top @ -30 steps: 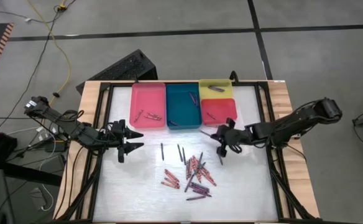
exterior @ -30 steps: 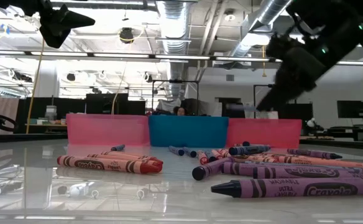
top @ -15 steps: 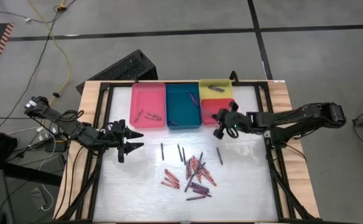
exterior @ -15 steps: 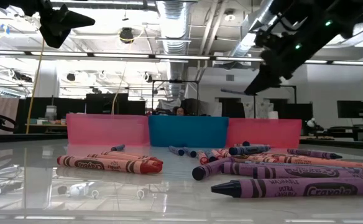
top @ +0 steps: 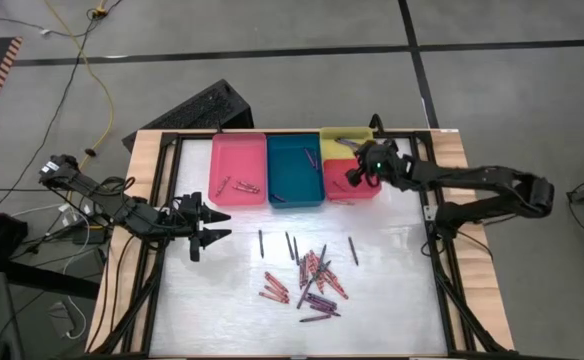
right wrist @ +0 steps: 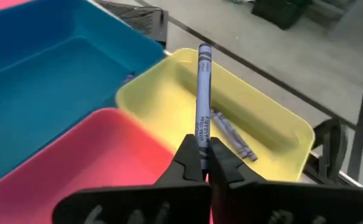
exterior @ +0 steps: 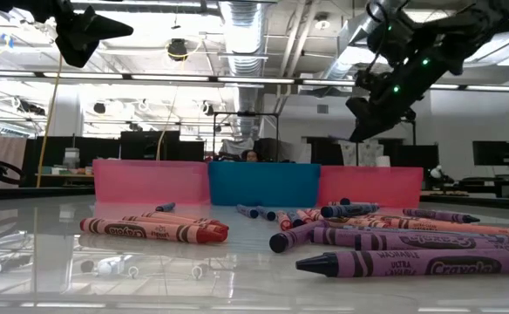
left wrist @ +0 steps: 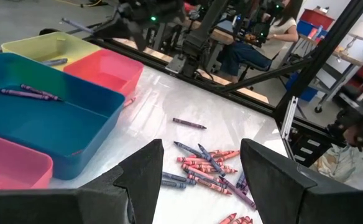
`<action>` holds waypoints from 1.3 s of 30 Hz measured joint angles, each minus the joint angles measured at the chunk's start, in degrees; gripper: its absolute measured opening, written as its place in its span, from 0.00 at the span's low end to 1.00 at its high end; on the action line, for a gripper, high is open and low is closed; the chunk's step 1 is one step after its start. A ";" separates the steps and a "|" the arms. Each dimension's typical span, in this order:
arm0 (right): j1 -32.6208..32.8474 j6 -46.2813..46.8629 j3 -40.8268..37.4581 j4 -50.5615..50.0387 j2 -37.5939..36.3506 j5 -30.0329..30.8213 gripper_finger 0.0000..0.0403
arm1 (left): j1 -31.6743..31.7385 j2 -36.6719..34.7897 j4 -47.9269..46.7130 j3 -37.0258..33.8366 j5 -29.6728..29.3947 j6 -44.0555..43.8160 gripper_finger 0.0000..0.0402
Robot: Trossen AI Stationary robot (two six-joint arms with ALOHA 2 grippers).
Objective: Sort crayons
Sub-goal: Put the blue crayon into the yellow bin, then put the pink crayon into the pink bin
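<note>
Several crayons (top: 312,275) lie in a loose pile on the white table; they also show in the low view (exterior: 385,240). My right gripper (top: 356,173) hangs over the red tray (top: 364,188), next to the yellow tray (right wrist: 275,124), shut on a grey crayon (right wrist: 203,93). It shows high in the low view (exterior: 363,122). Another grey crayon (right wrist: 231,132) lies flat in the yellow tray. My left gripper (top: 209,226) waits open above the table's left part, with nothing between its fingers (left wrist: 201,149). My right gripper pinches the grey crayon by its near end (right wrist: 200,144) between its two fingertips. The fingers come from the table's right, slanting down. The crayon sticks out ahead of them, in line with them, its free end (right wrist: 204,51) over the yellow tray. It is clear of both trays.
A pink tray (top: 238,168) and a teal tray (top: 294,170), each with a few crayons, stand side by side along the far edge, left of the yellow and red trays. Single crayons (top: 353,250) lie apart from the pile. A black frame (top: 432,200) borders the table.
My right gripper has swung from beside the crayon pile toward the table's far edge and a little up, ending over the red tray. It has stayed shut on the grey crayon and carried it clear of the table. The pile and the left arm have kept still.
</note>
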 joint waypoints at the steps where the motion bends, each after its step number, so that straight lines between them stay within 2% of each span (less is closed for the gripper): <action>1: -1.38 -0.49 0.00 0.71 0.47 -1.52 0.00 | 0.01 0.02 0.00 0.00 0.00 0.00 0.51; 5: -5.91 -1.35 0.00 2.92 3.46 -7.40 0.00 | 0.00 0.00 0.01 0.00 0.00 0.02 0.51; 19: -14.32 -2.34 0.00 5.10 10.59 -14.51 0.00 | 0.01 0.01 0.04 0.00 -0.02 -0.23 0.51; 25: -15.42 -3.59 0.00 4.97 12.07 -14.98 0.02 | 0.01 0.00 0.04 0.00 -0.02 -0.65 0.51; 33: -15.42 -3.96 0.04 5.04 11.98 -15.03 0.13 | 0.03 0.02 0.04 0.00 -0.02 -0.63 0.51; 39: -14.53 -3.95 3.48 0.80 11.55 -15.36 0.15 | 0.02 0.01 0.04 0.00 -0.02 -0.63 0.51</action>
